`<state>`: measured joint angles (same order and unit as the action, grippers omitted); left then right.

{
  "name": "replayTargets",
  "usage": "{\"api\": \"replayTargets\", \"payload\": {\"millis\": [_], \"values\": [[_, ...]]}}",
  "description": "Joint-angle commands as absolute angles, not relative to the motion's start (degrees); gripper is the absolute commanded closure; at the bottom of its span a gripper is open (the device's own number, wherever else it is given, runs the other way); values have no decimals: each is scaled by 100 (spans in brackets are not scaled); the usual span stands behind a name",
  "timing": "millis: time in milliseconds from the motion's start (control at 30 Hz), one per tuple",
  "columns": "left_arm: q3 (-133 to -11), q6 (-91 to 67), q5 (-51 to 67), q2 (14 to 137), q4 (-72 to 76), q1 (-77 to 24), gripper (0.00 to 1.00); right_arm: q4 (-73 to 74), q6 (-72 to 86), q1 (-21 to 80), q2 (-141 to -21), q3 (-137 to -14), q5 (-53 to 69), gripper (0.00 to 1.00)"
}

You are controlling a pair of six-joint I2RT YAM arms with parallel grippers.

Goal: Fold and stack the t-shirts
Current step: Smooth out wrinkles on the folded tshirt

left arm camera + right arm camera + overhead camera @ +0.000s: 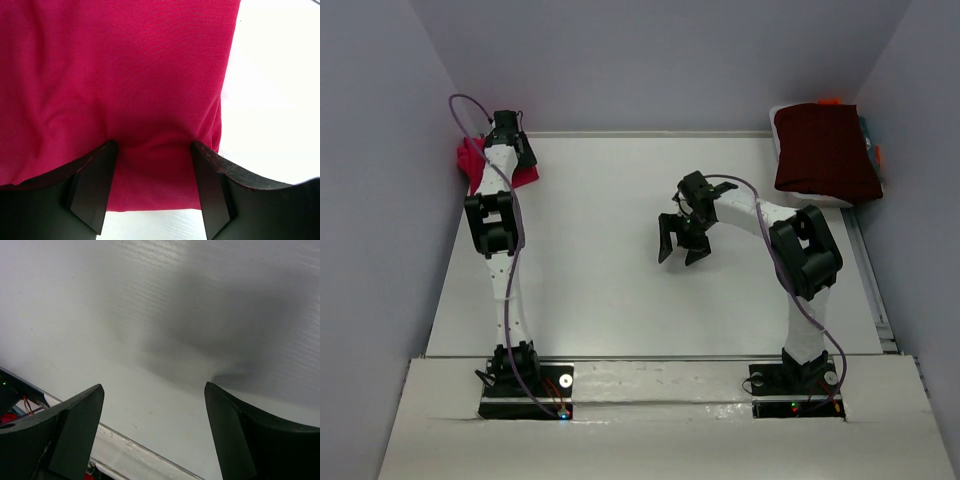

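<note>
A bright crimson-pink t-shirt (470, 160) lies bunched in the table's far left corner. My left gripper (508, 135) is stretched out over it. In the left wrist view the t-shirt (125, 75) fills most of the picture, and the left gripper (154, 145) stands open, its two fingertips resting on the cloth near the hem, with a flat strip of cloth between them. A dark maroon folded t-shirt (825, 150) sits at the far right. My right gripper (680, 255) hangs open above bare table near the middle; the right wrist view shows the right gripper (154, 386) with nothing between its fingers.
The maroon garment rests on a white support (820, 198) at the far right edge, with bits of orange and teal showing behind it. Grey walls close in the white table (610, 300) at the left, back and right. The table's near rail (130, 452) shows below the right fingers.
</note>
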<state>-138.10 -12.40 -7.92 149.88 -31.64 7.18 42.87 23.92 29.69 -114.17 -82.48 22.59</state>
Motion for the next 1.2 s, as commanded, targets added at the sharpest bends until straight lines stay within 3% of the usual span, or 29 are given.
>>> {"api": "replayTargets", "payload": {"millis": [0, 933, 1167], "values": [[-13439, -1310, -352, 14942, -4254, 563, 27, 4166, 2329, 2962, -11180, -8209, 2355, 13], [-13209, -1678, -1652, 14537, -4869, 729, 27, 3762, 2435, 2962, -10942, -7673, 2505, 13], [-13438, -1547, -1127, 14537, -4720, 782, 27, 3788, 2373, 2962, -10881, -7664, 2443, 13]]}}
